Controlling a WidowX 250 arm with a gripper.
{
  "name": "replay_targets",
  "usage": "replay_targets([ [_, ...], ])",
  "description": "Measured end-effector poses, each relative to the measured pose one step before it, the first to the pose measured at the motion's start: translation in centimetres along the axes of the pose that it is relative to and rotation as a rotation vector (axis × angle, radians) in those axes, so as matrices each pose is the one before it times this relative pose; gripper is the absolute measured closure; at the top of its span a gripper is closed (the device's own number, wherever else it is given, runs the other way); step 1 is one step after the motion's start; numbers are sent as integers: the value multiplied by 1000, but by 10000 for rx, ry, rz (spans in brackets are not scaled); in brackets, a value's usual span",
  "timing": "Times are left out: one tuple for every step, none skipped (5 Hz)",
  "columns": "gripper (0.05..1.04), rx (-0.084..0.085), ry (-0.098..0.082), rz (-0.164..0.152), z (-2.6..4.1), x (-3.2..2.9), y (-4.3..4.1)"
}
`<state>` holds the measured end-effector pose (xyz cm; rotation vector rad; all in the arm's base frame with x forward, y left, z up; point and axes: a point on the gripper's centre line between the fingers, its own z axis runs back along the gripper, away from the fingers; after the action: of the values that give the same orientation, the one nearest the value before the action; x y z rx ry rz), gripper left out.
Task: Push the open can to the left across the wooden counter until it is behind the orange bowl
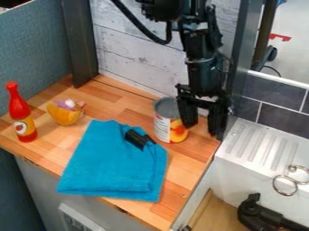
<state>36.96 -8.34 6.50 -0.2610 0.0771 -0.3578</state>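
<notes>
1. We count one can (163, 125), one red bottle (21, 117), one blue cloth (109, 167), one small black object (136, 139) and one orange-yellow piece (64, 115) with purple and white bits on top. All these are on one wooden table (124, 100), and the black object lies on the cloth.
2. We see one black gripper (204, 130), which has two jaws. They are spread, with a gap between them, and they pinch nothing. They hang over the right part of the table, just beside the can.
3. The can stands upright near the back right of the table, behind the upper right part of the cloth. We see its grey metal top and a pale label, which has red marks and an orange and red picture low on the right side.
4. The cloth is folded and lies flat. The bottle stands upright at the left, and the orange-yellow piece is between the bottle and the cloth.
5. To the right of the table, we count one white ridged surface (255, 140) with two metal rings (273, 184) near its front. Below them is one black fixture (250, 213).
</notes>
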Motion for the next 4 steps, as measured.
replay_targets([
  [83,-18,-25,-145,-609,646,293],
  [83,60,-70,-116,172,543,167],
  [83,112,307,57,-495,-202,526],
  [83,488,578,483,-288,-629,1730],
])
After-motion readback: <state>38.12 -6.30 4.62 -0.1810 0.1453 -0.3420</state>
